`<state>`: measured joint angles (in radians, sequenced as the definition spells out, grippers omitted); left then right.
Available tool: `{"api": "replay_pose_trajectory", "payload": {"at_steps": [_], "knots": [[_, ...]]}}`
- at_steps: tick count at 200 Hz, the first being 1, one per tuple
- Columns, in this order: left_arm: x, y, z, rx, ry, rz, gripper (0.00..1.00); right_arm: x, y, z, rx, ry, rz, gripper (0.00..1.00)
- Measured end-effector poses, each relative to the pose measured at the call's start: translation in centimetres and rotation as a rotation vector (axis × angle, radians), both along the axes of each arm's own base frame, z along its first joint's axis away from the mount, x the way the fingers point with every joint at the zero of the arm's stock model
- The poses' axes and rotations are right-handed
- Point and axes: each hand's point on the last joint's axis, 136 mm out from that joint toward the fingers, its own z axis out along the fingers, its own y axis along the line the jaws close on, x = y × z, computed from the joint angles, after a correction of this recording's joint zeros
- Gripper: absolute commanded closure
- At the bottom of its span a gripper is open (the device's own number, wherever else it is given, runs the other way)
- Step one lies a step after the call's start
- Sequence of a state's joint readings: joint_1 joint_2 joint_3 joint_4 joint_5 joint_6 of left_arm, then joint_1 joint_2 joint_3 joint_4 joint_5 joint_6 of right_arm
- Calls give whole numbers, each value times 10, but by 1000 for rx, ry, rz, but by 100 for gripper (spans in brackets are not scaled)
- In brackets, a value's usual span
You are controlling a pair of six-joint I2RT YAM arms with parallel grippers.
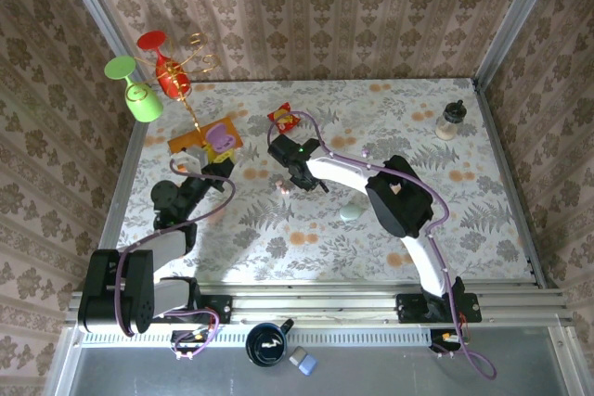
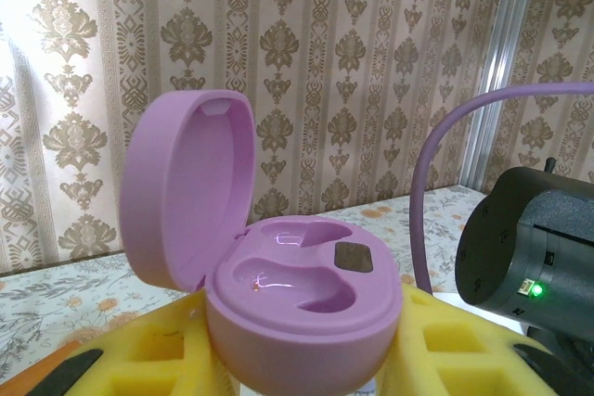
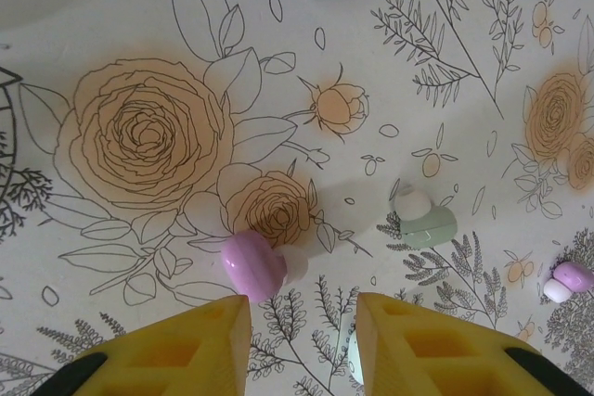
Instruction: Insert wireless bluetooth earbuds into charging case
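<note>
Top external: left gripper (image 2: 302, 373) holds lilac case (image 2: 297, 322); right gripper (image 3: 302, 308) by pink earbud (image 3: 251, 264).

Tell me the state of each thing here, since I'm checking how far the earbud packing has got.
Purple case: lid open, both sockets empty.
Left hand: shut on the purple case.
Pink earbud: loose on the table.
Green earbud: loose on the table.
Lilac earbud: loose on the table.
Right hand: open, empty, beside the pink earbud.
</note>
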<state>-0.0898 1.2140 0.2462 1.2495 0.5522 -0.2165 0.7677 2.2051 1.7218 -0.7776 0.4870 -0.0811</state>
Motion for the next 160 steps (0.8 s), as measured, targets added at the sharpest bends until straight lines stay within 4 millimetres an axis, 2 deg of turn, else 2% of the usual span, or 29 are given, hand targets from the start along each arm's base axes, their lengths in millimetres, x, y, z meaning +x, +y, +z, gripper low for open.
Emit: {"api": "replay_pose_trajectory", "payload": {"at_steps": [90,160], "knots": [[-1,0,-4,1,11,0,68,3,4,-14,-23,23,4,64],[-1,0,-5,1,12,0,68,8,9,-19,-33,27,18,70]]}}
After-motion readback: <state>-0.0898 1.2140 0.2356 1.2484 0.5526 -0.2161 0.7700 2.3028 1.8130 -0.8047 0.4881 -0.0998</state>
